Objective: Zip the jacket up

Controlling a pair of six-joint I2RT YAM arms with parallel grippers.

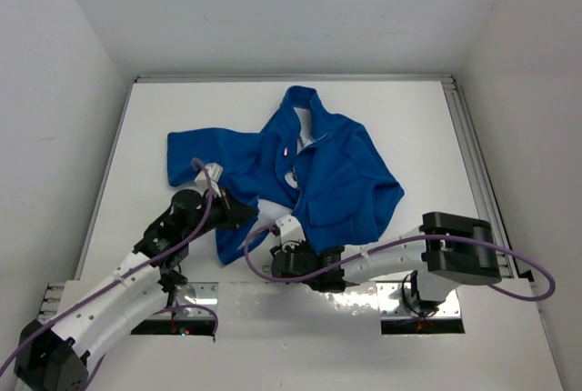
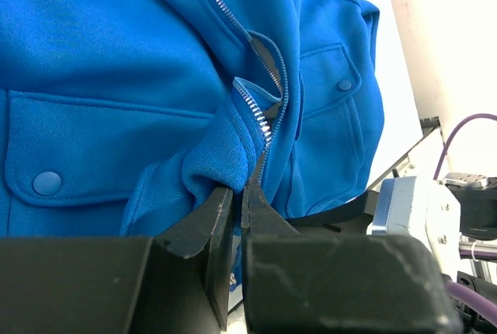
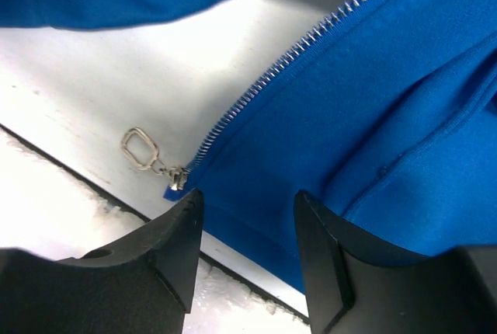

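Observation:
The royal-blue jacket (image 1: pixel 318 168) lies crumpled and unzipped on the white table, collar toward the back. My left gripper (image 1: pixel 244 213) is shut on a fold of the jacket's front edge beside the silver zipper teeth (image 2: pixel 256 109); its jaws show pinched on the blue fabric in the left wrist view (image 2: pixel 239 193). My right gripper (image 1: pixel 271 255) is open at the jacket's bottom hem (image 3: pixel 256 194). It hovers just above the fabric (image 3: pixel 247 213). The zipper slider (image 3: pixel 177 179) with its ring pull (image 3: pixel 139 149) lies on the table just left of its left finger.
A patch pocket with a snap button (image 2: pixel 46 182) shows at the left, and a second pocket (image 2: pixel 334 109) at the right. The table's near edge (image 3: pixel 93 186) runs right under the right gripper. White walls enclose the table (image 1: pixel 145 127).

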